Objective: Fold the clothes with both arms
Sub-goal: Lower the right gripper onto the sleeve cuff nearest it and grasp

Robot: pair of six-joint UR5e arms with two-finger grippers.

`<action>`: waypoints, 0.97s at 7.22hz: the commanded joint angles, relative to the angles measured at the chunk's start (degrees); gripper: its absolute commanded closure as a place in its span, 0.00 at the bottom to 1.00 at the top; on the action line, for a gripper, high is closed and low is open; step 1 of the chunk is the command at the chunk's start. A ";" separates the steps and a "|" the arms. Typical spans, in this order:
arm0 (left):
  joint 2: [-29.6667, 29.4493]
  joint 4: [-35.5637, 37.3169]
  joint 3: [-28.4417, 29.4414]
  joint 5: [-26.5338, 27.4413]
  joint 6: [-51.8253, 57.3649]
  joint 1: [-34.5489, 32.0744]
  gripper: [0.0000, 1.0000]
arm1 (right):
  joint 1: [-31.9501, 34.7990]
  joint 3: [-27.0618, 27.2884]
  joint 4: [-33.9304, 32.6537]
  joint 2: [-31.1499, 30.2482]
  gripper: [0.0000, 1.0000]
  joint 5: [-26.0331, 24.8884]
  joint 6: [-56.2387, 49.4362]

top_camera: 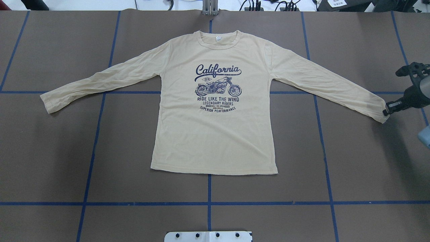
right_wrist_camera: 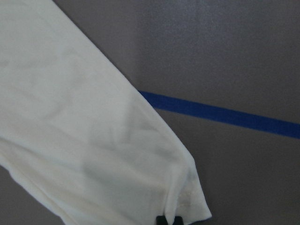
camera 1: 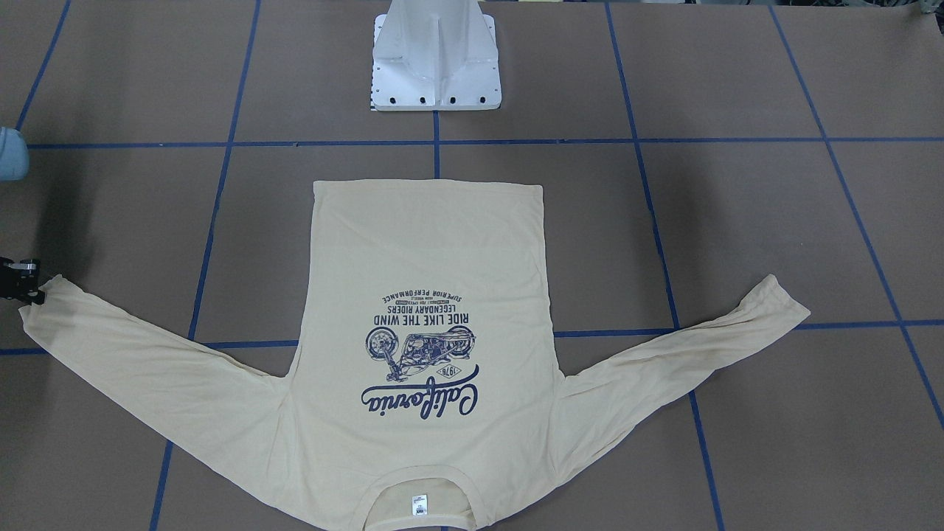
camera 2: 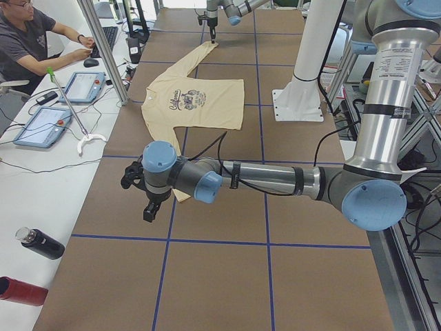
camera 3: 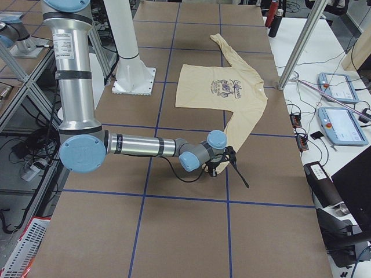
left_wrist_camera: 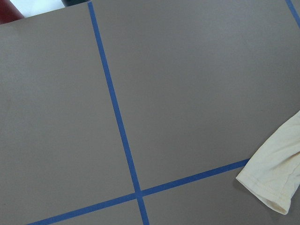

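A cream long-sleeved "California" T-shirt (top_camera: 215, 134) lies flat, print up, in the middle of the worktop (top_camera: 352, 168). Its collar points to the edge far from the robot and its hem to the robot's edge, with a sleeve spread toward each end. The right hand (top_camera: 386, 112) touches the cuff (top_camera: 379, 114) at the right end; it is closing on the fabric. The left hand (camera 2: 149, 210) hangs near the other sleeve's end, empty; whether it is open or shut cannot be told.
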 commanded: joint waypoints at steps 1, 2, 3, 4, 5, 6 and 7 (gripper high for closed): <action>-0.06 0.00 -0.04 0.00 -0.03 0.04 0.01 | 0.90 1.37 0.07 0.05 1.00 0.44 1.28; -0.06 0.00 -0.13 0.00 -0.03 0.04 0.01 | 1.08 4.33 0.07 0.22 1.00 0.62 4.86; -0.15 0.09 -0.13 0.00 -0.03 0.04 0.01 | 1.43 6.54 -0.19 1.87 1.00 3.40 7.07; -0.24 0.09 0.05 0.00 -0.03 0.04 0.01 | 2.21 6.56 -0.89 5.46 1.00 6.48 8.31; -0.24 0.09 0.05 0.00 -0.03 0.04 0.01 | 2.74 6.91 -0.81 10.02 1.00 8.34 14.15; -0.24 0.09 0.05 0.00 -0.03 0.04 0.01 | 2.57 6.65 -0.90 15.55 1.00 8.79 20.82; -0.24 0.09 0.05 0.00 -0.11 0.04 0.01 | 2.31 5.95 -0.98 20.39 1.00 8.79 24.11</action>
